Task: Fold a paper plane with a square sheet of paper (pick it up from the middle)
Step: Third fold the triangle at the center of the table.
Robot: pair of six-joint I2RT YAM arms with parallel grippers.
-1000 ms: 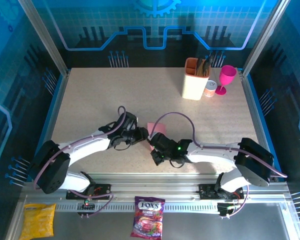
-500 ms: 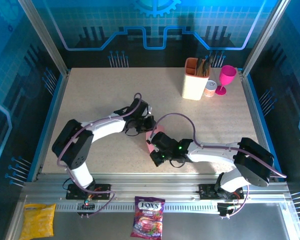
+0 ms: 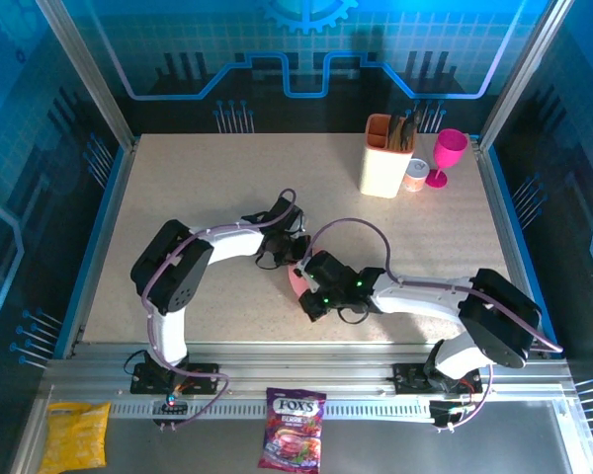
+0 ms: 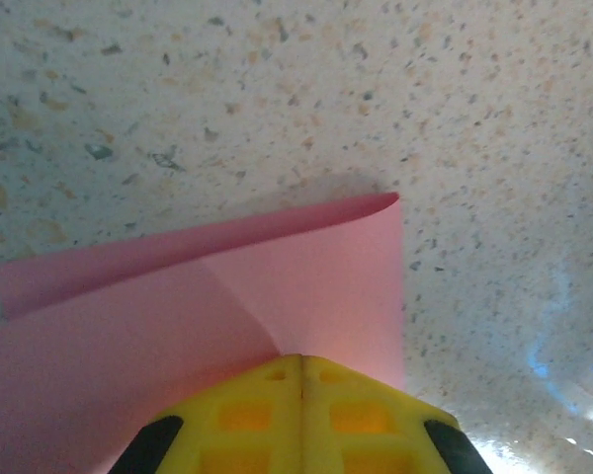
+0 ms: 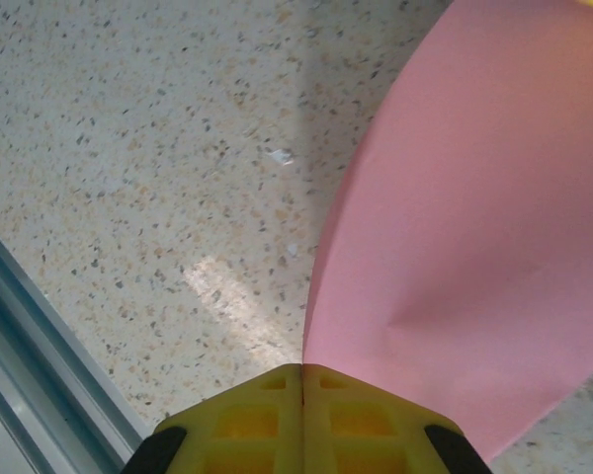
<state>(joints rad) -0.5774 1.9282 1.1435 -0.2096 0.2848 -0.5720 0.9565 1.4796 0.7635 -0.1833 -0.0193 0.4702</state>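
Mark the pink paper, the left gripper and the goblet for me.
pink paper (image 4: 321, 276), left wrist view, right of its crease.
left gripper (image 4: 301, 363), left wrist view, where its shut yellow fingertips meet.
goblet (image 3: 451, 146), top view, on its bowl.

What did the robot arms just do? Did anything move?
The left tool moved to the right, reached the pink paper and closed on it. The right tool stayed shut on the same paper. The magenta goblet and the candy bag did not move.
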